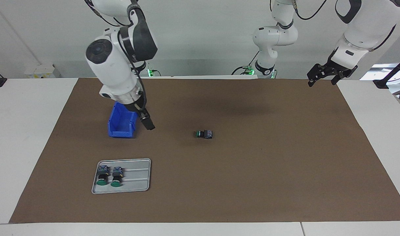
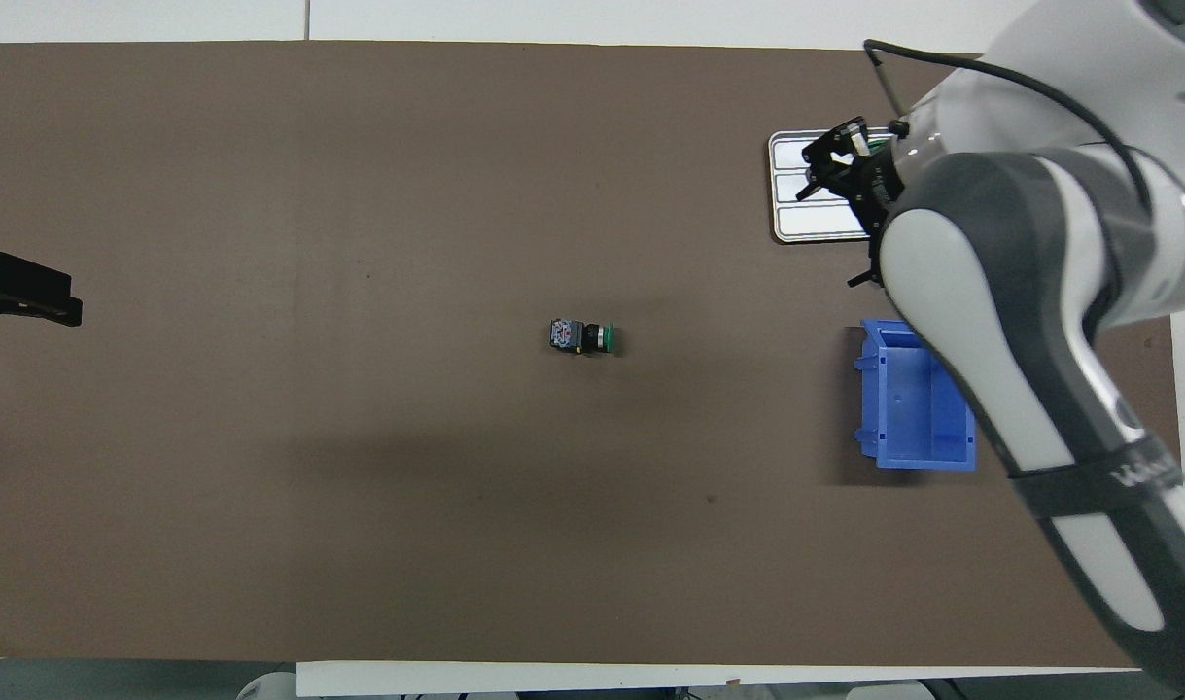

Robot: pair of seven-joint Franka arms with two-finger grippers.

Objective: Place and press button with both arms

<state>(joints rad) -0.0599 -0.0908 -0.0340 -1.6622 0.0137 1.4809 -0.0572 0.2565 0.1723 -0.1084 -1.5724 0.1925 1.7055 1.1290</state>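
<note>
A green-capped button (image 1: 204, 134) lies sideways mid-tabletop — ready for pressing; right tool (image 1: 147, 122), near the blue bin (image 1: 121, 123), is spread, left tool (image 1: 327, 74) likewise, parked.

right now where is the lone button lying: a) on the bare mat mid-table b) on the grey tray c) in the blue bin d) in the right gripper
a: the button lies on its side on the brown mat, apart from the bin, the tray and both grippers.
</note>
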